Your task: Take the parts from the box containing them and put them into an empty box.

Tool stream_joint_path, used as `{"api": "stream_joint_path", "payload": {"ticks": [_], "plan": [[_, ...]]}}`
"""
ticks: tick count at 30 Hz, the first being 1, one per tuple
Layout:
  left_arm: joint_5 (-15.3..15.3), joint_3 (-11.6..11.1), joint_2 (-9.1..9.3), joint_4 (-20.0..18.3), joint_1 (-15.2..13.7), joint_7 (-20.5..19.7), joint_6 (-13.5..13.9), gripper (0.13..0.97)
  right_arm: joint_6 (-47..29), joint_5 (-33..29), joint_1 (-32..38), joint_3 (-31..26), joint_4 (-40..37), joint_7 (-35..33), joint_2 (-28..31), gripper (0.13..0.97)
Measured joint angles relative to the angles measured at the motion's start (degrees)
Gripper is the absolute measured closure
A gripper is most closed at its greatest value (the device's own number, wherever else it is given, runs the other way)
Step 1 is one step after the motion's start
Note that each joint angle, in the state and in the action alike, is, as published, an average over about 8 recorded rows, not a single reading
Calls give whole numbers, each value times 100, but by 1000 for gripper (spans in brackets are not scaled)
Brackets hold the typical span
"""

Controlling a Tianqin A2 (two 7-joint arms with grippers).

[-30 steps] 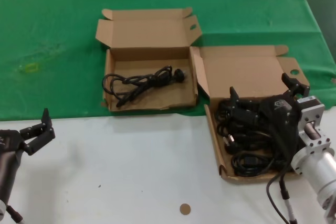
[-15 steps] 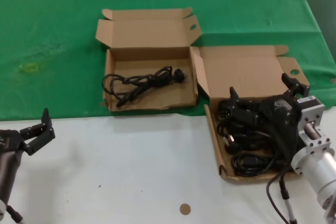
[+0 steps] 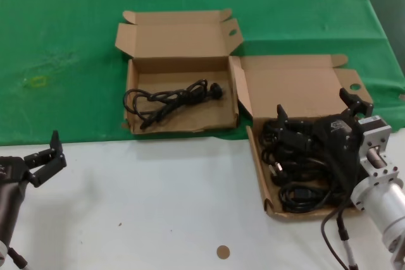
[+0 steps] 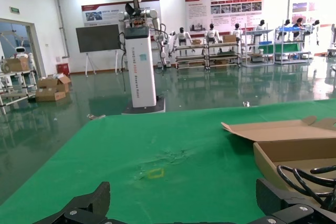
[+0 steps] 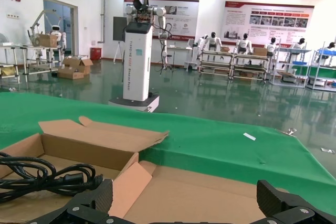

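The box containing them (image 3: 304, 109) sits at the right of the desk (image 3: 158, 207), its tray mostly on the white surface and its back edge on the green cloth (image 3: 69, 49), lid folded back with the small round hole in the flap at its far right corner. A heap of black cables (image 3: 297, 175) fills the tray, coils reaching toward its near edge. The right gripper (image 3: 314, 109) hangs over that heap, fingers spread wide with nothing between them, one tip above the tray's left side and the other by the lid's right flap.

Just left and farther back, touching at the corner, lies another box (image 3: 180, 67) on the cloth, lid up, oval hole in its right flap. One black cable (image 3: 171, 100) already lies in it, long axis running left to right and rising slightly toward the plug end at right.

White desk lies open in front of both boxes, apart from a small brown disc (image 3: 223, 251). The left gripper (image 3: 43, 154) waits at the near left edge, fingers apart and holding nothing.
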Motion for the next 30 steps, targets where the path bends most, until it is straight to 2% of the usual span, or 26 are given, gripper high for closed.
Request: {"api": "stream_joint_path", "payload": {"ticks": [30], "plan": [[0, 0, 0, 0, 0, 0, 0, 132, 0, 0, 0, 0, 0, 0, 0, 129]]}}
